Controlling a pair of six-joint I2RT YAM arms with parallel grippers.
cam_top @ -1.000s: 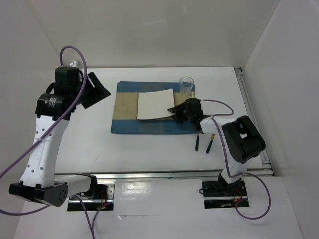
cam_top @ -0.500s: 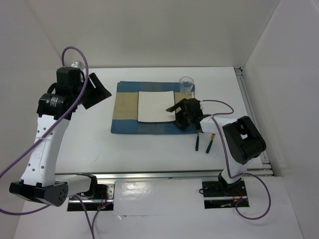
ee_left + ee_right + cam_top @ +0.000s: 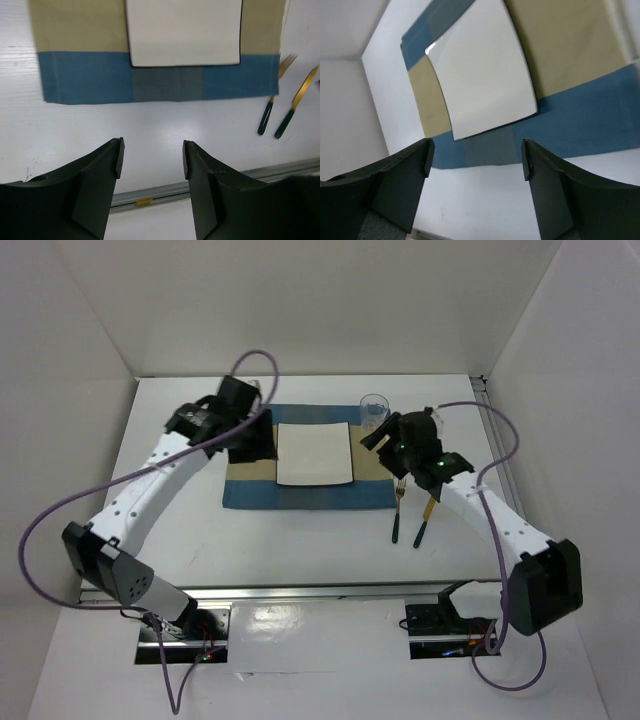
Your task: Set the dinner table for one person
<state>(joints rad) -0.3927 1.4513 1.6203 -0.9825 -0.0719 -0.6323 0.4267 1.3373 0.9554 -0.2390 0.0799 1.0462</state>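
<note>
Dinner table [image 3: 300, 535] spreads beneath both arms, with the placemat [image 3: 300, 495] and plate [image 3: 313, 454] mid-table. Left gripper [image 3: 151, 157] and right gripper [image 3: 477, 150]: jaws apart, nothing held. Fork [image 3: 397, 515] and knife [image 3: 424, 520] lie right of the placemat, long axes near-far, handles near. My right gripper is nearer; they sit on its near side.

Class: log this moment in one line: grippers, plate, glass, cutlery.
left gripper: open, empty | right gripper: open, empty | plate: on placemat | glass: by placemat's far-right corner | fork, knife: on dinner table, right of placemat
</note>
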